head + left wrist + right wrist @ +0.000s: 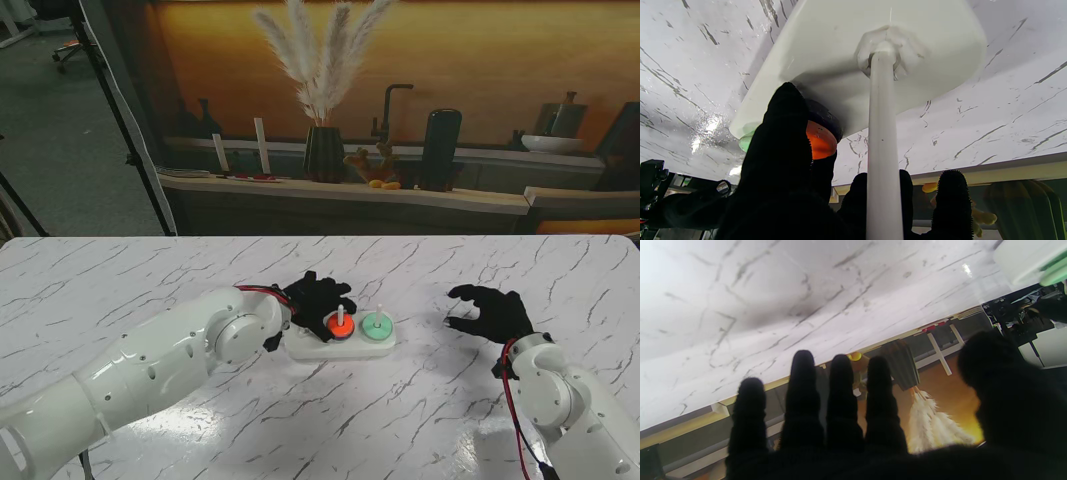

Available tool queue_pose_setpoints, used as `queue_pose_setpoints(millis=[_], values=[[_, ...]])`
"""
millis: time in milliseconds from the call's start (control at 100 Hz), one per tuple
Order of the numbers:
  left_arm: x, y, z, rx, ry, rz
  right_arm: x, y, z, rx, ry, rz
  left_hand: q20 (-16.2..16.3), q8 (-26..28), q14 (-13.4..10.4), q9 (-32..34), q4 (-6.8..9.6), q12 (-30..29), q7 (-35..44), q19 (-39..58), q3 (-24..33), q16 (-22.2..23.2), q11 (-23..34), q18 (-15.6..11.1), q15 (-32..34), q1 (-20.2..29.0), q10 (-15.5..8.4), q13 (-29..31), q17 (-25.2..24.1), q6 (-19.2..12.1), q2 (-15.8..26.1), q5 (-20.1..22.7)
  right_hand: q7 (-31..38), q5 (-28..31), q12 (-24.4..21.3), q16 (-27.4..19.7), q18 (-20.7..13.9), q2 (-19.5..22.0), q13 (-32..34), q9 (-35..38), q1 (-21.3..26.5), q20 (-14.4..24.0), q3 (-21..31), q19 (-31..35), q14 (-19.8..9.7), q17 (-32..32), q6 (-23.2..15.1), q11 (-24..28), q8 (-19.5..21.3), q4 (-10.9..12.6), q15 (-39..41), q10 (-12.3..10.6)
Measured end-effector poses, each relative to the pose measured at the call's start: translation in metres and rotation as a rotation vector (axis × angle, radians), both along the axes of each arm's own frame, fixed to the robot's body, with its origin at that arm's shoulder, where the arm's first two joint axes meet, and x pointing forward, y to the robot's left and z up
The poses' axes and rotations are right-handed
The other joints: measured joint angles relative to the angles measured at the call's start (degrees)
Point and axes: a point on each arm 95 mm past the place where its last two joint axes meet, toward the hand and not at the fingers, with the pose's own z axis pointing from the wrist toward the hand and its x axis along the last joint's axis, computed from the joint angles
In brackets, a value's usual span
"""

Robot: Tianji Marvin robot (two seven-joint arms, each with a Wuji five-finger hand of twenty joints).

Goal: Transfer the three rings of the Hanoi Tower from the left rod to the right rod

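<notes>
From the stand view, the white base [340,343] sits mid-table with an orange ring [338,326] on the middle rod [340,316] and a green ring [376,326] on the right rod [378,311]; the left hand [315,297] covers the base's left end, touching the orange ring, while the right hand [492,310] hovers well apart, fingers spread and empty. The left wrist view shows black fingers [783,140] pressed against the orange ring [820,141] beside the bare left rod [883,140]; whether they clamp it, I cannot tell. The right wrist view shows splayed fingers [803,396] over bare marble table [773,306].

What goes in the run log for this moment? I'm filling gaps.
left hand: at orange ring on middle rod, grip unclear | right hand: open, apart from tower | green ring: on right rod | left rod: bare
</notes>
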Motion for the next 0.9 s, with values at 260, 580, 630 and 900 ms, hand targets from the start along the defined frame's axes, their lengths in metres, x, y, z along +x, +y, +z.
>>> queue_pose_setpoints(millis=[260, 580, 630, 900], values=[[0.0, 0.002, 0.0, -0.036, 0.024, 0.023, 0.0, 0.001, -0.001, 0.001, 0.007, 0.002, -0.01, 0.0, 0.0, 2.22, -0.08, 0.01, 2.15, 0.37, -1.4, 0.03, 0.42, 0.02, 0.09, 1.23, -0.53, 0.5, 0.06, -3.02, 1.62, 1.45, 0.0, 0.0, 0.0, 0.0, 0.0, 0.0, 0.0, 0.0, 0.0, 0.0, 0.01, 0.0, 0.0, 0.0, 0.0, 0.0, 0.0, 0.0, 0.0, 0.0], [0.0, 0.002, 0.0, -0.06, 0.032, 0.038, 0.0, 0.001, -0.002, 0.001, 0.009, 0.004, -0.09, 1.97, 0.0, 2.97, -0.12, 0.01, 3.48, 1.03, -3.48, 0.05, 0.48, 0.75, 0.1, 3.47, -1.07, 0.59, 0.07, -3.78, 2.27, 1.62, 0.0, 0.0, 0.0, 0.0, 0.0, 0.0, 0.0, 0.0, 0.0, 0.0, 0.01, 0.0, 0.0, 0.0, 0.0, 0.0, 0.0, 0.0, 0.01, 0.0], [0.0, 0.003, 0.002, -0.068, 0.034, 0.044, 0.0, 0.001, -0.002, 0.001, 0.009, 0.003, -0.1, 2.15, 0.0, 3.0, -0.12, 0.02, 3.48, 1.04, -3.48, 0.06, 0.49, 0.76, 0.1, 3.58, -1.17, 0.6, 0.07, -3.78, 2.27, 1.61, 0.0, 0.0, 0.0, 0.0, 0.0, 0.0, 0.0, 0.0, 0.0, 0.0, 0.01, 0.0, 0.0, 0.0, 0.0, 0.0, 0.0, 0.0, 0.01, 0.0], [-0.003, 0.004, 0.012, -0.095, 0.031, 0.053, 0.0, 0.002, -0.003, 0.001, 0.012, 0.005, -0.6, 2.62, 0.0, 3.04, -0.12, 0.04, 3.48, 1.04, -3.49, 0.07, 0.52, 0.9, 0.1, 4.07, -1.22, 0.62, 0.07, -3.79, 2.28, 1.59, 0.0, 0.0, 0.0, 0.0, 0.0, 0.0, 0.0, 0.0, 0.0, 0.0, 0.01, 0.0, 0.0, 0.0, 0.0, 0.0, 0.0, 0.0, 0.0, 0.0]])
